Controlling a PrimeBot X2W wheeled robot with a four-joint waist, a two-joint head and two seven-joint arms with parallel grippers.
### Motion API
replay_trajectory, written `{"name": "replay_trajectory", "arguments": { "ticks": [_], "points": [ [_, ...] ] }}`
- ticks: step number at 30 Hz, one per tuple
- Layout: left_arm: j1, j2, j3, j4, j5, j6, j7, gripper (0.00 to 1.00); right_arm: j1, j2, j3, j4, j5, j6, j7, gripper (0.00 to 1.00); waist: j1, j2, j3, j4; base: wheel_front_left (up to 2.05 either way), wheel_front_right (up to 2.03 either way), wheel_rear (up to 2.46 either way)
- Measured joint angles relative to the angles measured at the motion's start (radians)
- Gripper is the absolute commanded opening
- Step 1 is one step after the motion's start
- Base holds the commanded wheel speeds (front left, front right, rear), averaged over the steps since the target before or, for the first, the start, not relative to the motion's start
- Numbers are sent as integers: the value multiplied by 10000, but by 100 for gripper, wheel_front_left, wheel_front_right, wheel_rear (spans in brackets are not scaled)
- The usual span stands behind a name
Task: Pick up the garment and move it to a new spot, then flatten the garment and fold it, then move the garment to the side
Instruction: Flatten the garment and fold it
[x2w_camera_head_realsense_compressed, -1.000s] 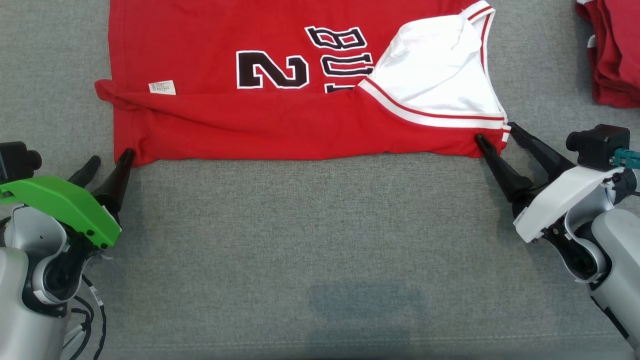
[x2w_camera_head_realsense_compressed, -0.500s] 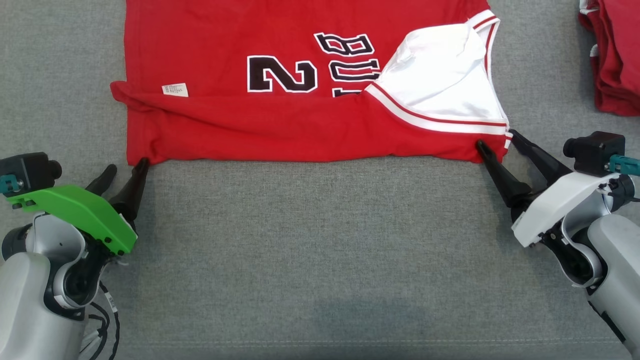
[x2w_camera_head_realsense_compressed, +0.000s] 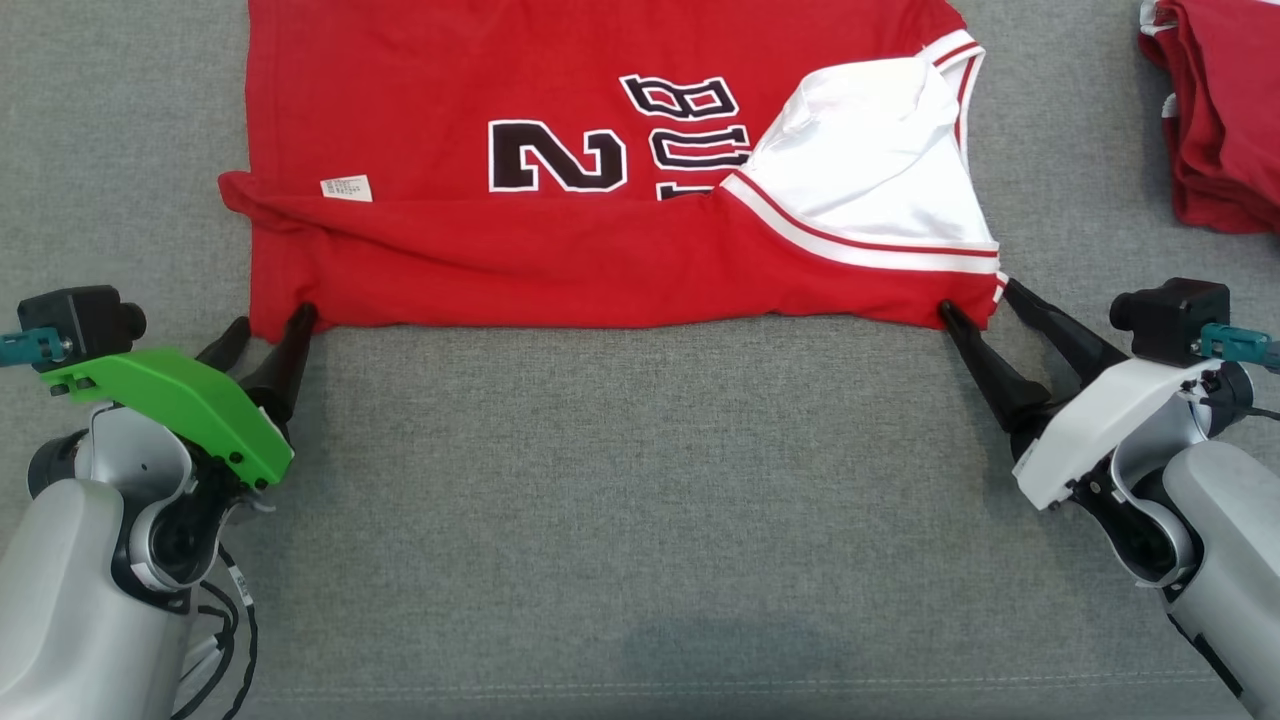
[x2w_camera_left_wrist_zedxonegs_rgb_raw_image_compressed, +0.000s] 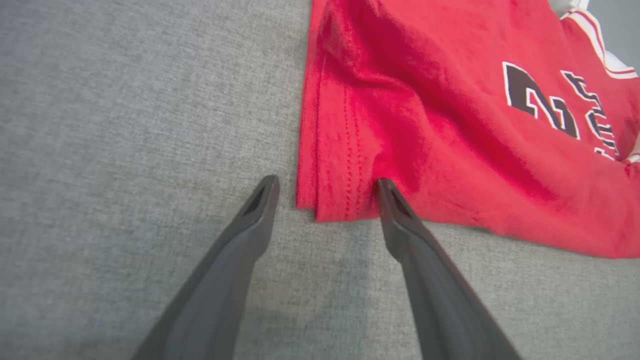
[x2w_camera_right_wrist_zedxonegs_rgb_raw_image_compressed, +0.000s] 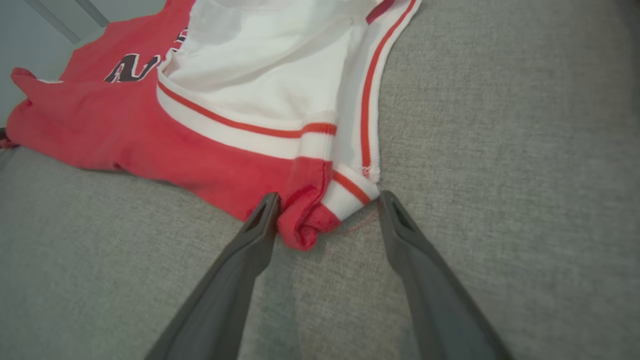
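Across the upper middle of the head view lies the red jersey (x2w_camera_head_realsense_compressed: 560, 250); left gripper (x2w_camera_head_realsense_compressed: 272, 320) and right gripper (x2w_camera_head_realsense_compressed: 978, 298), both spread, straddle its lower corners, perhaps touching.

Red jersey (x2w_camera_head_realsense_compressed: 560, 250) lies flat – near edge folded over, white lining showing, perhaps slightly rumpled

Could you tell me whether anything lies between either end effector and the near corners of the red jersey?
Nothing visible does. The open left end effector straddles the near left corner of the red jersey, and the open right end effector straddles the near right corner. Around them lies bare grey surface.
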Motion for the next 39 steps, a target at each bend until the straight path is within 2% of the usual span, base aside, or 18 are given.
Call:
{"name": "replay_trajectory", "arguments": {
  "ticks": [1, 2, 3, 5, 6, 7, 13, 19, 27, 36, 39],
  "points": [
    [-48, -29, -23, 58, 0, -40, 4, 100, -2, 8, 15, 12, 0, 12, 2, 96, 0, 0, -8, -15, 0, 0, 0],
    [-99, -63, -36, 136, 0, -71, 40, 100, -3, 15, 33, 23, 0, 13, 17, 84, 0, 0, -16, -31, 0, 0, 0],
    [-129, -88, -40, 226, 0, -73, 44, 100, -5, 29, 61, 42, 0, 19, 61, 53, 0, 0, -29, -47, 0, 0, 0],
    [-132, -90, -44, 316, -2, -79, 56, 100, -9, 54, 127, 81, 6, 67, 92, 39, 0, 0, -61, -97, 0, 0, 0],
    [-149, -92, -86, 368, -2, -151, 130, 91, -9, 59, 144, 113, 92, 73, 150, 33, 0, 0, -88, -139, 0, 0, 0],
    [-152, -96, -84, 399, -21, -205, 130, 0, -9, 75, 136, 136, 155, 75, 163, 0, 0, 0, -98, -152, 0, 0, 0],
    [-100, -96, 17, 491, -500, -608, 339, 0, -6, 337, 96, 203, 719, 244, 245, 0, 0, 0, -254, -226, 0, 0, 0],
    [236, 94, 364, 232, -1104, -938, 523, 0, 156, 98, -293, 84, 1363, 330, 307, 0, 0, 0, -468, -191, 0, 0, 0],
    [1258, 462, 807, -174, -1653, -1139, 617, 0, 983, -401, -401, -330, 1952, 420, 591, 0, 0, 0, -846, -133, 0, 0, 0],
    [2714, 399, 903, -899, -2013, -1216, 564, 0, 2614, -815, -654, -798, 2550, 407, 617, 0, 0, 0, -1101, -115, 0, 0, 0],
    [3450, 360, 903, -1110, -2086, -1214, 493, 0, 3141, -851, -704, -1014, 2677, 303, 554, 0, 0, 0, -1128, -95, 0, 0, 0]
  ]
}}
